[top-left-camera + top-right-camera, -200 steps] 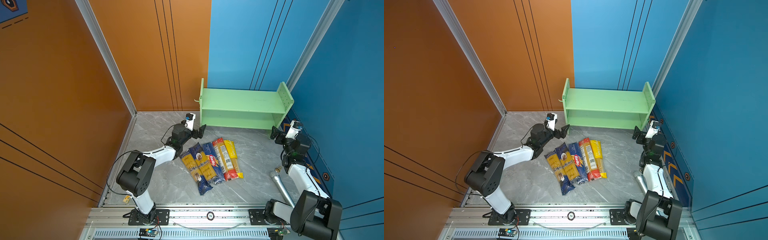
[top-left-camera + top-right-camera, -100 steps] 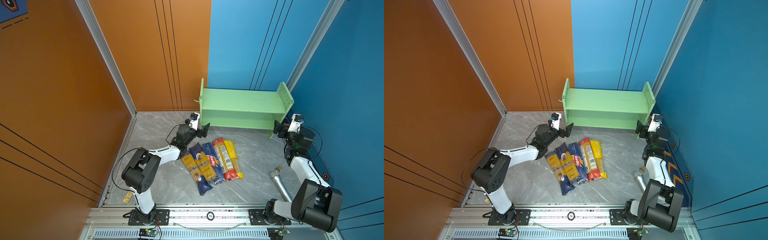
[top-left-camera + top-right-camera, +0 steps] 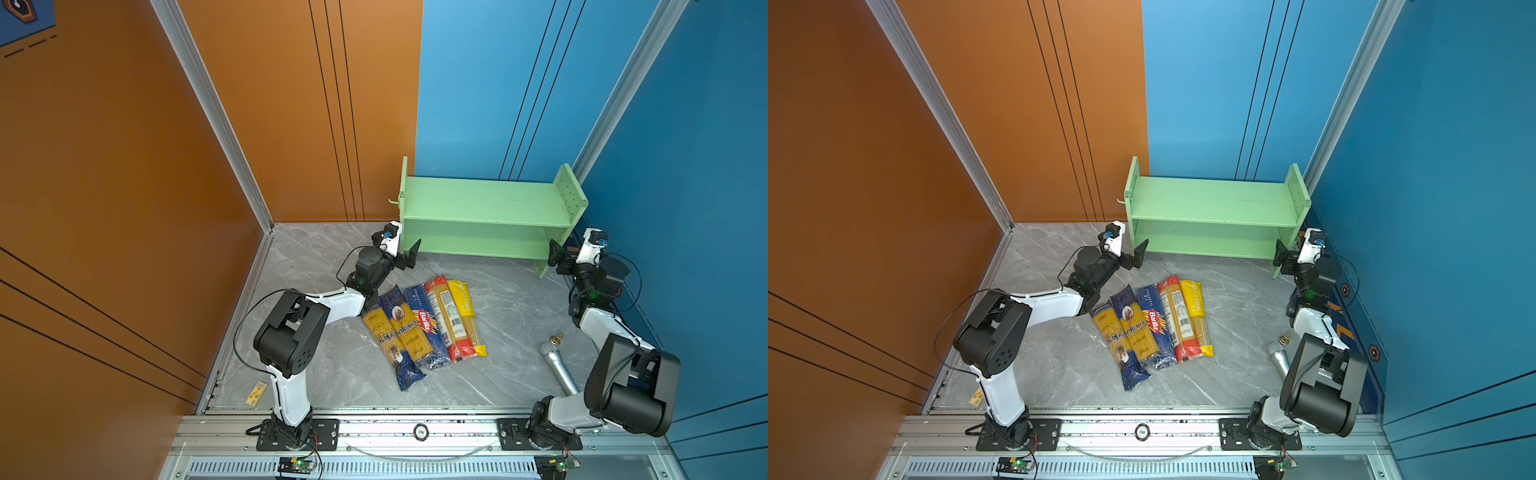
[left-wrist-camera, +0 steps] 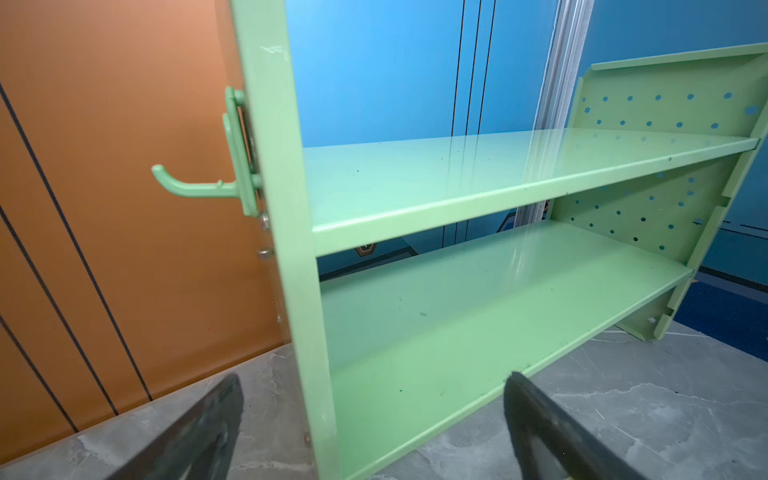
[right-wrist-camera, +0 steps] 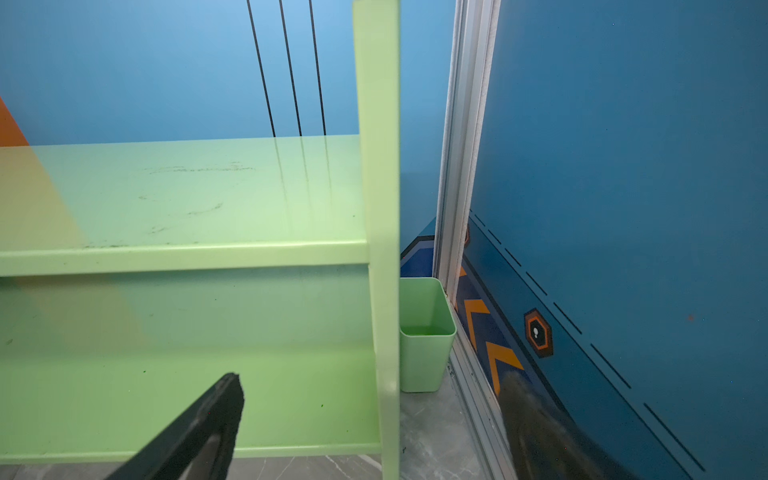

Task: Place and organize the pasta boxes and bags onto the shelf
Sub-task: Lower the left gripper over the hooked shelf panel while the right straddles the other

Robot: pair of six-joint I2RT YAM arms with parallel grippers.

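The light green shelf (image 3: 486, 203) (image 3: 1212, 203) stands empty against the back wall. Several pasta packets lie side by side on the floor in front of it: two navy-and-yellow (image 3: 390, 328), a navy Barilla (image 3: 424, 322), a red-ended one (image 3: 449, 320) and a yellow-ended one (image 3: 467, 316). My left gripper (image 3: 406, 258) (image 4: 374, 384) is open, its jaws either side of the shelf's left front upright (image 4: 299, 291). My right gripper (image 3: 561, 257) (image 5: 374, 380) is open, straddling the right front upright (image 5: 384, 291). Neither holds anything.
A silver microphone (image 3: 559, 365) lies on the floor at the right, near the right arm. A small green bin (image 5: 424, 332) sits between the shelf's right panel and the blue wall. A green hook (image 4: 187, 187) sticks out from the left panel. Walls close in on three sides.
Both arms have reached forward to the shelf: the left gripper to its left front corner, the right gripper to its right front leg. The packets have not moved.
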